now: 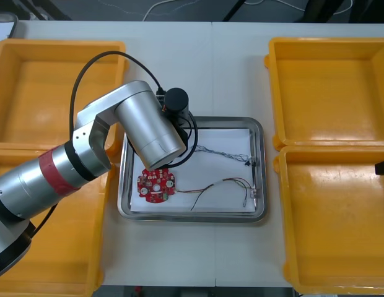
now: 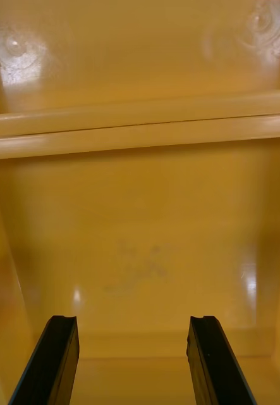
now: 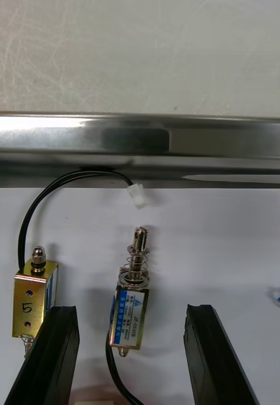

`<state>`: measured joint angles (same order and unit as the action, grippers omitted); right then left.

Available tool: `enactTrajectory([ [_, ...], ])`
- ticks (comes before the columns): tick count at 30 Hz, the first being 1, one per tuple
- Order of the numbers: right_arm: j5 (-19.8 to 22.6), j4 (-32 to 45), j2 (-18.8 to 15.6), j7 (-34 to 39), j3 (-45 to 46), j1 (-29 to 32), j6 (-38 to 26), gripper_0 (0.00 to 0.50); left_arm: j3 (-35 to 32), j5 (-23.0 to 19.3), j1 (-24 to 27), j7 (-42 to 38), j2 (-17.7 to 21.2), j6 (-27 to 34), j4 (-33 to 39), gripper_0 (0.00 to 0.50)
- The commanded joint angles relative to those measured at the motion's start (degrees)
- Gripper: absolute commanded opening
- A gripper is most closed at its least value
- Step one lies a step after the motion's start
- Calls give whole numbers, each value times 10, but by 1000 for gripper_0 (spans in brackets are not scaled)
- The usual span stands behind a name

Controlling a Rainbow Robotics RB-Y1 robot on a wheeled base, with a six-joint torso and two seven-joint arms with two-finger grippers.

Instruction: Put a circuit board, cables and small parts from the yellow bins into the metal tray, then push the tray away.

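Left end effector (image 3: 132, 310) hanging wide open over the metal tray (image 3: 140, 136), right end effector (image 2: 134, 319) open too, over a yellow bin (image 2: 140, 209).
One small metal part (image 3: 129, 319) sits between the left fingers (image 3: 57, 354), touching neither; the circuit board (image 1: 157, 184) is in the tray as well.

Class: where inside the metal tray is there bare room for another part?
Free: white floor between twisted cable and red-and-yellow cable. Crowded: tray's left, open left gripper over small metal parts, circuit board nearby. Right gripper idles over a yellow bin.
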<state>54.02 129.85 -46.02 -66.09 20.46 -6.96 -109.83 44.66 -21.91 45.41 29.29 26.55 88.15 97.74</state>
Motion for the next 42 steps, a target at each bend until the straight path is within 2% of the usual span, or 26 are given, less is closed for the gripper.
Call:
enactTrajectory([
  [1, 17, 11, -21, -17, 1, -11, -2, 500, -40, -16, 33, -13, -13, 37, 51, 500],
  [7, 20, 13, -21, -13, -36, -50, -2, 500, -92, -46, 46, -7, -9, 106, 97, 500],
  [17, 49, 13, -21, -18, -125, -138, -2, 500, -230, -145, 56, 94, 51, 218, 158, 500],
  [22, 57, 19, -21, -19, -193, -187, -2, 500, -294, -182, 55, 147, 90, 218, 169, 500],
  [25, 59, 22, -21, -21, -230, -213, -2, 500, -317, -188, 49, 167, 105, 218, 171, 500],
  [28, 60, 22, -21, -21, -294, -254, -2, 500, -358, -198, 18, 210, 139, 218, 178, 500],
  [29, 60, 22, -21, -21, -294, -254, -2, 500, -358, -198, 18, 210, 139, 218, 178, 500],
  [30, 57, 22, -21, -21, -325, -271, -2, 500, -375, -202, -1, 234, 158, 218, 185, 500],
  [31, 57, 22, -21, -21, -325, -271, -2, 500, -375, -202, -1, 234, 158, 218, 185, 500],
  [32, 55, 22, -19, -22, -359, -289, -2, 500, -395, -211, -25, 260, 178, 218, 190, 500],
  [35, 42, 22, -5, -24, -408, -313, -2, 500, -437, -227, -67, 285, 199, 218, 199, 500],
  [42, 3, 15, 38, -30, -518, -373, 0, 500, -526, -230, -164, 353, 210, 218, 223, 500],
])
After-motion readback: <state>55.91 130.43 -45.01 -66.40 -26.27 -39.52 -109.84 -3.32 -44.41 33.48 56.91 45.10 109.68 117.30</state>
